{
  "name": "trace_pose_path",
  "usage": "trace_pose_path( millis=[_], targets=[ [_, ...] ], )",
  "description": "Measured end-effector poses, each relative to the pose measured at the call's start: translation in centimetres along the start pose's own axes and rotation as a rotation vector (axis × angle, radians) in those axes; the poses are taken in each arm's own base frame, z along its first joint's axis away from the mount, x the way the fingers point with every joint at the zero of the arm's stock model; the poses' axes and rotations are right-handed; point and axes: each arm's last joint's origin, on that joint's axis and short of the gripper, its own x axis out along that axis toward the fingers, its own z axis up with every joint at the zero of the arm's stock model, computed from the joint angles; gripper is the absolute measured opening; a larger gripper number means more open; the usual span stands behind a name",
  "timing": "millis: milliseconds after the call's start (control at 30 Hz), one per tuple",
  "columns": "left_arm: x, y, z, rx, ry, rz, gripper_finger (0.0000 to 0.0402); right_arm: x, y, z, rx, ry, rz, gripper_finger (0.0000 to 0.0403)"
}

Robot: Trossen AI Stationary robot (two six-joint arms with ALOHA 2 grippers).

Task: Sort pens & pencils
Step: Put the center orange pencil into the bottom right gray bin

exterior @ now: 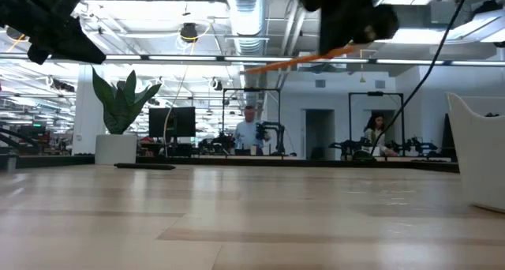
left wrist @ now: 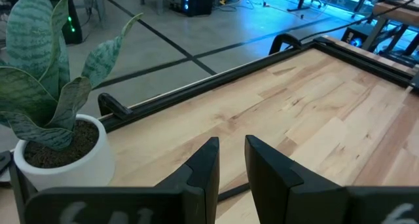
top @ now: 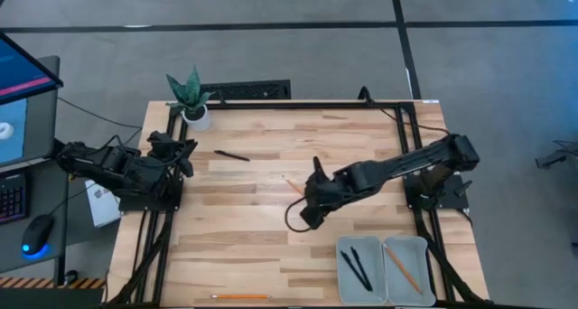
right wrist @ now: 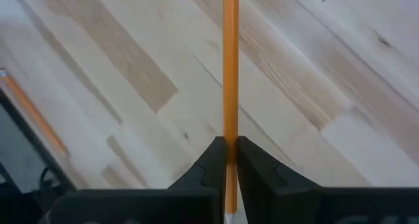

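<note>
My right gripper (top: 310, 193) is over the table's middle, shut on an orange pencil (right wrist: 230, 67), which also shows in the low view (exterior: 304, 59) well above the table. My left gripper (left wrist: 230, 165) hangs empty at the table's left edge beside a potted plant, with a narrow gap between its fingers. One black pen (top: 232, 155) lies flat on the table at the far left. Two black pens (top: 357, 268) lie in the left white tray, and one pencil (top: 404, 267) lies in the right tray. Another pencil (top: 239, 296) lies at the near edge. My right gripper pinches the pencil between its two fingertips, near one end of it (right wrist: 230, 144). The long remainder (exterior: 272, 65) sticks out past the fingers toward the table's left. The pencil is lifted clear of the table and nearly level, its free end a little lower.
Two white trays (top: 341, 248) stand side by side at the near right corner; one tray's wall shows in the low view (exterior: 477, 155). A potted plant (top: 191, 97) stands at the far left corner. People and equipment show in the room behind the table.
</note>
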Motion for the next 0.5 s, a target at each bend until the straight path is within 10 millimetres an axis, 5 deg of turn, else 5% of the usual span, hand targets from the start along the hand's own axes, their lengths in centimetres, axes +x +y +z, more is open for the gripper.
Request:
trace_pose_path(
  millis=[500],
  targets=[
    [0.0,0.0,0.0,0.000,0.000,0.000,0.0064,-5.2,-0.3,-7.0,0.155,0.097,-0.121,0.0049]
  ],
)
